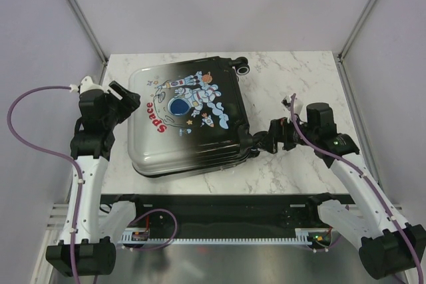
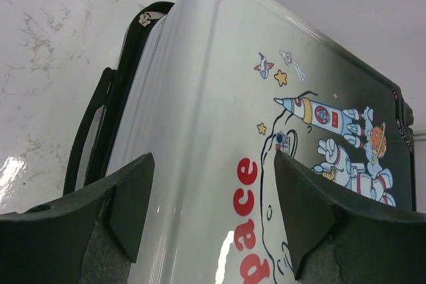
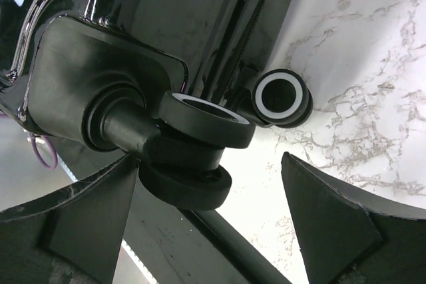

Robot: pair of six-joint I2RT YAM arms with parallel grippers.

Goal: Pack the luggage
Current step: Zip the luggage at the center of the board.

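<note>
Marble-patterned surface (image 1: pixel 299 164) carries the luggage (image 1: pixel 190 118), lying shut and print-up left of centre; the left hand (image 1: pixel 130 101) is released, its fingers straddling the white end; the right hand (image 1: pixel 255 144), released too, gapes at a black wheel (image 3: pixel 193 144) on the near-right corner.

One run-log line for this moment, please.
luggage: closed, flat on table | left gripper: open, at white end, holds nothing | right gripper: open, facing wheel, holds nothing
</note>
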